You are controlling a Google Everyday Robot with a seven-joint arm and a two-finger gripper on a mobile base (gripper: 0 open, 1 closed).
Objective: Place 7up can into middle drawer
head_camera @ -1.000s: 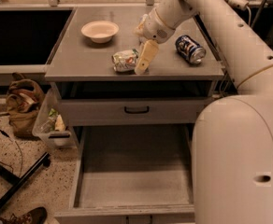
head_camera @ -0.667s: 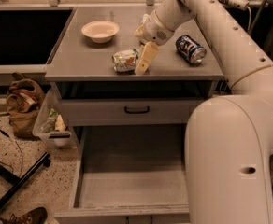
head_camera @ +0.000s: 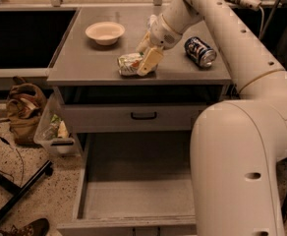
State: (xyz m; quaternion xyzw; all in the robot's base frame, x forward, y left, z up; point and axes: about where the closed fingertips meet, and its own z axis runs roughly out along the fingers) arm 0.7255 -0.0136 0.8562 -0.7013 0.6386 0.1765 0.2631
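The 7up can (head_camera: 129, 64), pale green and white, lies on its side on the grey countertop (head_camera: 84, 63), near the front edge. My gripper (head_camera: 143, 59) reaches down from the upper right and is open. One cream finger (head_camera: 151, 61) is in front of the can's right end and the other is behind it. The can rests on the counter. The middle drawer (head_camera: 133, 191) is pulled out below, its long grey floor bare.
A white bowl (head_camera: 105, 32) sits at the back left of the counter and a dark blue can (head_camera: 200, 51) lies at the right. A drawer front with a black handle (head_camera: 143, 115) is above the open drawer. My arm's large segment (head_camera: 237, 171) hangs over the drawer's right side. A bag (head_camera: 24, 111) and a bin (head_camera: 55, 129) are on the floor at the left.
The gripper stays at the can's right end, and the can has not moved. The near arm segment has shifted a little to the left.
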